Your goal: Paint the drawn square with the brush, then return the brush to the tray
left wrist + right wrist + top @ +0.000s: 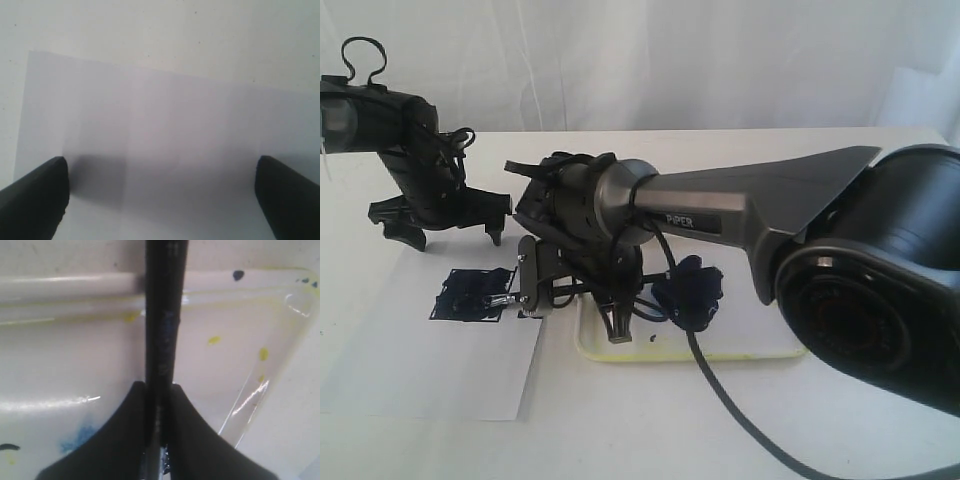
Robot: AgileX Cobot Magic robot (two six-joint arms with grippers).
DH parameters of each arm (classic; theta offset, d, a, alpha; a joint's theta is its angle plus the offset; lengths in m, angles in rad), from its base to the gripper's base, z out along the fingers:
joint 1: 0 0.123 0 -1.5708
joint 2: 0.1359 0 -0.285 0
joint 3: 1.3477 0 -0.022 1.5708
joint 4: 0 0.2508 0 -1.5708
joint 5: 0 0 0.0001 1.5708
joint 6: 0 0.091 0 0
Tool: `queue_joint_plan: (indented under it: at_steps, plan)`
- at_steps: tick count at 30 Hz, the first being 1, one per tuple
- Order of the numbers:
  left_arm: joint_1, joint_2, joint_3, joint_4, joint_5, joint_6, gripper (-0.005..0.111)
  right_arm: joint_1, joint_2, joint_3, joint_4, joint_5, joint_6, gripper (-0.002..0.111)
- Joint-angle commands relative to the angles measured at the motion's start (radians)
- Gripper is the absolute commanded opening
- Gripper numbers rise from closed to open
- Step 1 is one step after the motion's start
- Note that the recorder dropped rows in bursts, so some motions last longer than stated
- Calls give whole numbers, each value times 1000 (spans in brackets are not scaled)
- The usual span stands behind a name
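White table (pixel 650 430) — right claw (pixel 159 390) clamps the brush (pixel 162 315) over the tray (pixel 75 285).

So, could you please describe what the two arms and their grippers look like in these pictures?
The left arm is matt black with looped black cables; its left gripper has blunt black jaws. The right arm has a tapered grey link marked PIPER, a bulky black joint and a loose black cable; the right gripper is black too.

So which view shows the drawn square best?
The exterior view: the drawn square shows on the paper sheet, daubed dark. The left wrist view has only blank paper; the right wrist view only the brush handle over the tray.
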Motion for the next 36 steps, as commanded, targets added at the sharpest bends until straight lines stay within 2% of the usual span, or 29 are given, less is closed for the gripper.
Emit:
queue_joint_plan:
  at_steps: [1,18,23,28,36]
  plan:
    - [4,49,29,-2,107,-1,105,-1,-1,-2,-53,-75,43,0]
    - [4,49,29,-2,106,-1,105,-19,19,-2,-136,-83,119,0]
    - [4,49,29,-2,106,-1,105,-19,-20,-2,-104,-42,92,0]
    - [4,49,29,-2,106,-1,105,-19,-61,-2,16,-33,-6,0]
    - [4,49,29,-2,106,-1,105,-19,-81,0,29,103,-32,0]
